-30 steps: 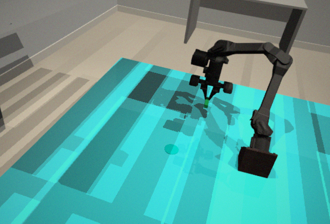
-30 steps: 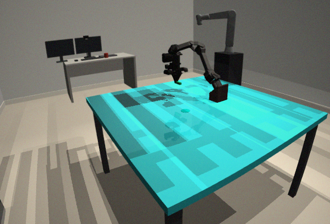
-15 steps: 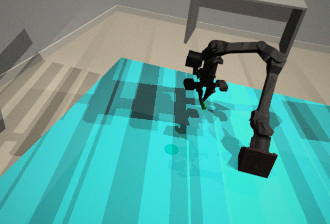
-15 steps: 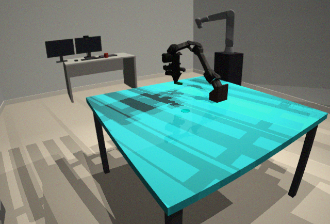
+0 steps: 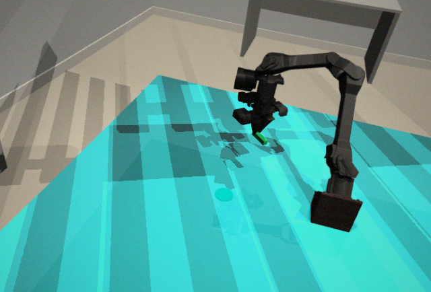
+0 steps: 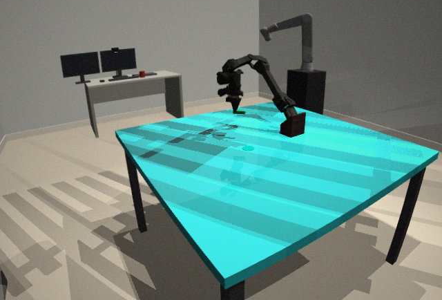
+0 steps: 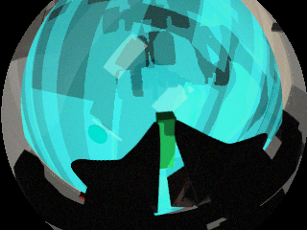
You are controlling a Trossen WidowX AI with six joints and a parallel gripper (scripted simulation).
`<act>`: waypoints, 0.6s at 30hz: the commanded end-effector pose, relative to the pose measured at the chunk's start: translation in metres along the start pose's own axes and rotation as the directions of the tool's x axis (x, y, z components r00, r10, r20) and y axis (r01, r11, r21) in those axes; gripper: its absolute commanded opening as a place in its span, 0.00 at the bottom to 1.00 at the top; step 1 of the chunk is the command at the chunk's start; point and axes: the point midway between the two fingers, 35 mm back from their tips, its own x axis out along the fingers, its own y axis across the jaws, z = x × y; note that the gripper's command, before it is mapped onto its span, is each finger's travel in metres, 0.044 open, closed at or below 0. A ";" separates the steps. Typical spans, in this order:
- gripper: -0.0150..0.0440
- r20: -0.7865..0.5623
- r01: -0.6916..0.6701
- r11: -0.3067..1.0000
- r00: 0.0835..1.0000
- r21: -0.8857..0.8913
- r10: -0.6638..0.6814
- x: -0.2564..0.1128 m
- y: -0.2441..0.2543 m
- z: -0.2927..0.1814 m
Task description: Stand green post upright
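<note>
The green post (image 5: 261, 138) (image 6: 239, 112) (image 7: 167, 146) is held above the table, lying close to level and not upright. One end is at my fingertips and the rest sticks out to the right in the top and exterior views. My gripper (image 5: 255, 132) (image 6: 234, 110) (image 7: 165, 125) is shut on the post and points down. The cyan circle (image 5: 223, 194) (image 6: 248, 148) (image 7: 97, 134) is a flat disc on the table. It is well in front of the gripper in the top and exterior views and left of the fingers in the wrist view. Nothing stands on it.
The cyan table (image 5: 177, 264) (image 6: 257, 229) carries striped shadows and reflections. The arm's dark base (image 5: 335, 212) (image 6: 293, 125) stands on it, right of the circle. A desk (image 5: 323, 12) (image 6: 128, 92) and a grey arm (image 6: 306, 39) on a pedestal are beyond the table.
</note>
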 end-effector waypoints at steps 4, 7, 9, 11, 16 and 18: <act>0.29 -0.009 -0.005 0.986 1.000 -0.169 0.004 -0.001 0.016 -0.004; 0.29 -0.010 -0.007 0.970 1.000 -0.245 0.005 -0.002 0.024 -0.006; 0.29 -0.011 -0.009 0.956 1.000 -0.294 0.005 -0.002 0.028 -0.007; 0.29 -0.012 -0.010 0.939 1.000 -0.343 0.006 -0.002 0.033 -0.009; 0.29 -0.015 -0.013 0.887 1.000 -0.461 0.007 -0.003 0.045 -0.013; 0.29 -0.015 -0.014 0.862 1.000 -0.507 0.007 -0.003 0.049 -0.015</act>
